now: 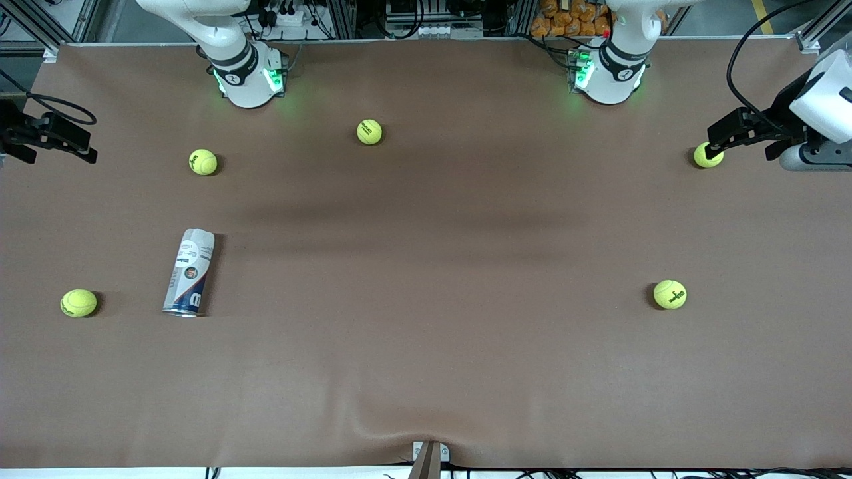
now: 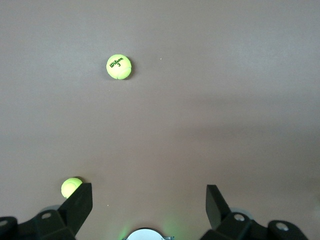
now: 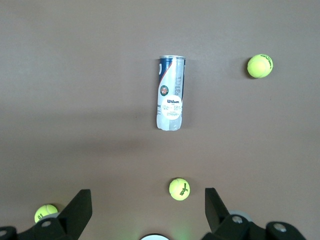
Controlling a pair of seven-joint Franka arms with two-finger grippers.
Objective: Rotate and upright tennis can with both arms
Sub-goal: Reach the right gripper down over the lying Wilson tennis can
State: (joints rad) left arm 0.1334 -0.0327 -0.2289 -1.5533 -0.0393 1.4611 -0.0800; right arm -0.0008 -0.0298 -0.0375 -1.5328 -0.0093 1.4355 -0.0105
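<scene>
Flat on its side, the tennis can (image 1: 190, 273) lies on the brown desk (image 1: 426, 346) toward the right arm's end, silver rim nearest the front camera, a tennis ball (image 1: 78, 303) beside it. Both arms wait high: the right hand (image 3: 148, 210) hangs fingers apart above the can's area, the left hand (image 2: 149, 206) likewise spread over bare desk.

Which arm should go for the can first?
Right. The tennis can lies on its side toward the right arm's end of the table, and the open right gripper has it in view. The open left gripper, at the table's left-arm end, sees only balls.
</scene>
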